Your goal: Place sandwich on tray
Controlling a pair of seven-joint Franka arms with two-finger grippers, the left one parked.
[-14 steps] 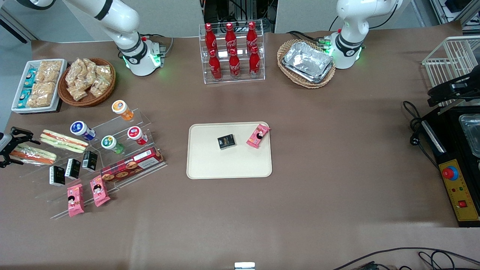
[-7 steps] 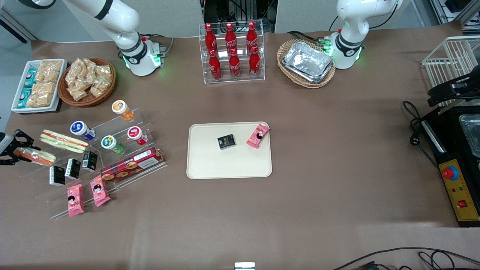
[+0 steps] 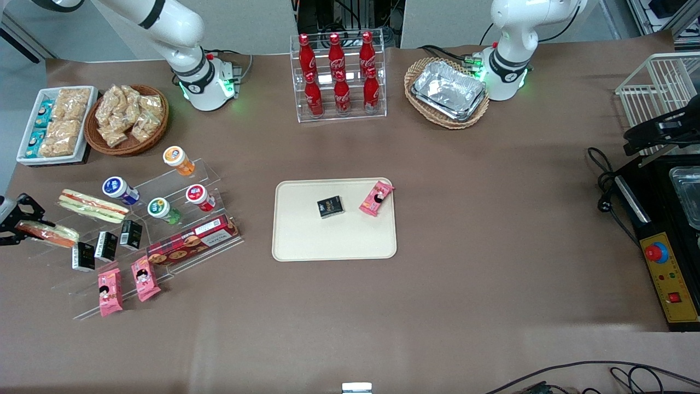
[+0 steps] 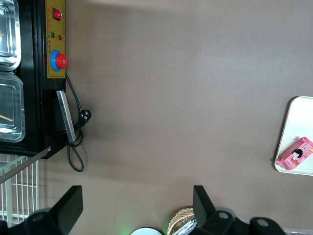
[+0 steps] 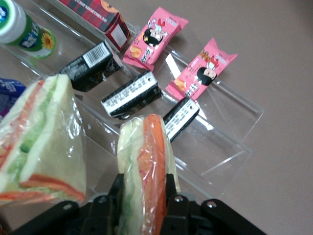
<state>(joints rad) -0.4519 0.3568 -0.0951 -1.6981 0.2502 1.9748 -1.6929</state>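
At the working arm's end of the table, the gripper (image 3: 16, 224) pinches the sandwich (image 3: 48, 234), well apart from the tray (image 3: 306, 241)

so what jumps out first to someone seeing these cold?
Probably the pincer at the working arm's end of the table, shut on the sandwich with the orange stripe, just above the clear display steps. Next, the cream tray mid-table, already holding a small black box, with a pink snack pack lying over its rim. The red cola bottles in their clear rack stand farther from the front camera.
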